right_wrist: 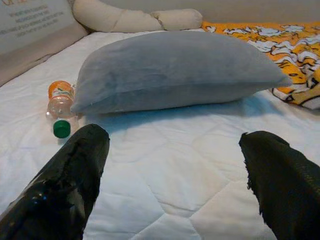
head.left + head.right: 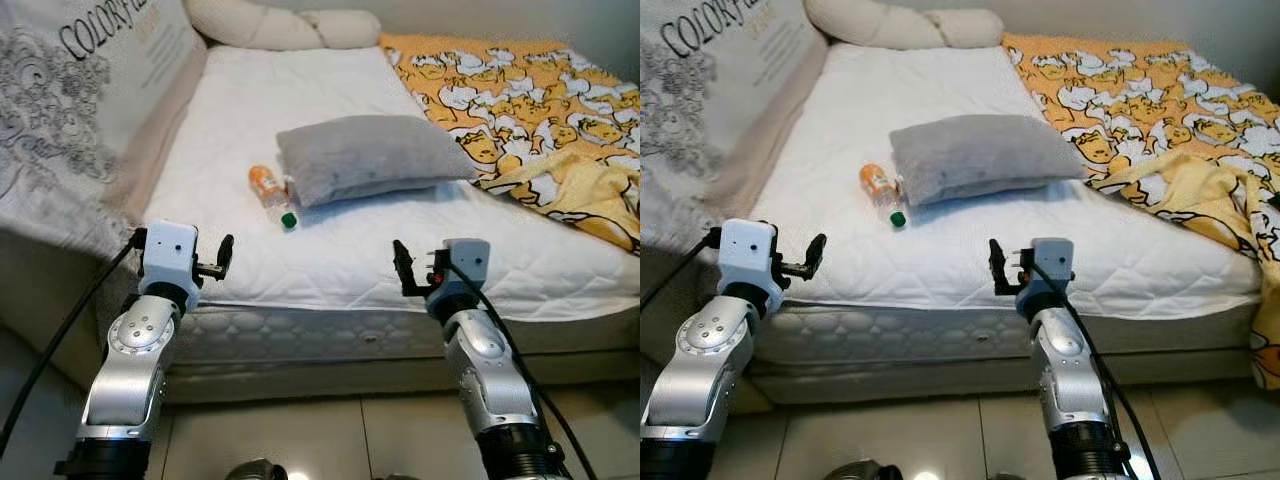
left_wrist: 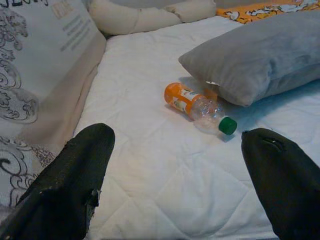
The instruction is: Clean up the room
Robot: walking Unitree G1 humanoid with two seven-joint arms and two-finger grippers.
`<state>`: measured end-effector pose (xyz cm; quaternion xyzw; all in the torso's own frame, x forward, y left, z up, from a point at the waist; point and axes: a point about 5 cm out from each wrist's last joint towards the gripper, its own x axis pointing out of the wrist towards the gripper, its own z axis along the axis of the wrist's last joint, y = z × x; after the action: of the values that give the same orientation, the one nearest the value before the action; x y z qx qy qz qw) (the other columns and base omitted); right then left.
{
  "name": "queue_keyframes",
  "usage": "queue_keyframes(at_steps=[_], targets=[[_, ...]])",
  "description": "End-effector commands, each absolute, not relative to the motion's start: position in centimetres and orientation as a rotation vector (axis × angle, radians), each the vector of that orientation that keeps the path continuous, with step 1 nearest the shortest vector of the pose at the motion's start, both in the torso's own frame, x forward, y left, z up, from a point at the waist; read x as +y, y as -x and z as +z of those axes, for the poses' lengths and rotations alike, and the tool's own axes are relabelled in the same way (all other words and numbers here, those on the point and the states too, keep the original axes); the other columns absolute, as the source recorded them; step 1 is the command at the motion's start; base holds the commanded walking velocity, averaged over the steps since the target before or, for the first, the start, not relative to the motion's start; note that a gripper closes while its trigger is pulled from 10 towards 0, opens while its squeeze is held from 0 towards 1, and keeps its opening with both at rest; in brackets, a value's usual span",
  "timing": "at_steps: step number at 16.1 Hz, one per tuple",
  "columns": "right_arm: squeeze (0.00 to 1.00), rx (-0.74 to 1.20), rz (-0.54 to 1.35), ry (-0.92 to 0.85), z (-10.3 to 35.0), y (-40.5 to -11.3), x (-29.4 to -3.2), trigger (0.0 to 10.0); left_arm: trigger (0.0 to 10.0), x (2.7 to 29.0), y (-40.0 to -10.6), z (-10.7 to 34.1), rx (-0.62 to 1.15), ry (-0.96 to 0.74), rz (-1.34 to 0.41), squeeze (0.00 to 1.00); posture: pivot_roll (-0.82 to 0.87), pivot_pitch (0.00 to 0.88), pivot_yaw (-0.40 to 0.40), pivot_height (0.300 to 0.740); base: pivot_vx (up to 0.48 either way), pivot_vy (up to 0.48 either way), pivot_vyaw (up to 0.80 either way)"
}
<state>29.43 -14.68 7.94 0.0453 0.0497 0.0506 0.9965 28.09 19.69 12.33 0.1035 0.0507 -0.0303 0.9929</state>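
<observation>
1. Two silver arms reach toward the near edge of the bed [image 2: 330, 270], the left hand [image 2: 222, 258] and the right hand [image 2: 402, 268] both raised just above the mattress edge.
2. The left hand's black fingers [image 3: 75, 175] stand wide apart with nothing between them; the right hand's fingers [image 1: 70, 175] are likewise spread and hold nothing.
3. A plastic bottle [image 2: 272, 196] with an orange label and a green cap lies on its side on the white mattress, touching the left end of a grey pillow [image 2: 370, 155].
4. The bottle lies ahead of the left hand, well apart from it.
5. An orange-and-yellow patterned blanket [image 2: 520, 100] covers the right side of the bed, its corner folded near the pillow.
6. A cream bolster [image 2: 280, 25] lies across the far end, and a printed cushion [image 2: 80, 100] leans along the left side.
</observation>
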Motion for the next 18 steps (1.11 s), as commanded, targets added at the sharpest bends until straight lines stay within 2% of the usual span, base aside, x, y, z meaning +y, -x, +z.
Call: queue_keyframes(at_steps=[1,5,18], targets=[[1.0,0.089,0.089,-0.101,8.34,-29.64,-14.96,10.0,10.0,19.34,-28.18,12.53,0.095,-0.221,-0.074,0.0,-0.02,0.0,-0.015,0.74,0.0,0.0,0.0],[1.0,0.1,0.089,-0.094,8.2,-29.66,-14.88,10.0,10.0,19.37,-28.28,12.63,0.093,-0.219,-0.079,0.0,-0.02,0.0,-0.017,0.74,0.0,0.0,0.0],[1.0,0.102,0.09,-0.057,8.06,-29.79,-15.02,10.0,10.0,19.18,-28.3,12.57,0.09,-0.211,-0.087,0.0,-0.02,0.0,-0.017,0.74,0.327,0.0,0.0]])
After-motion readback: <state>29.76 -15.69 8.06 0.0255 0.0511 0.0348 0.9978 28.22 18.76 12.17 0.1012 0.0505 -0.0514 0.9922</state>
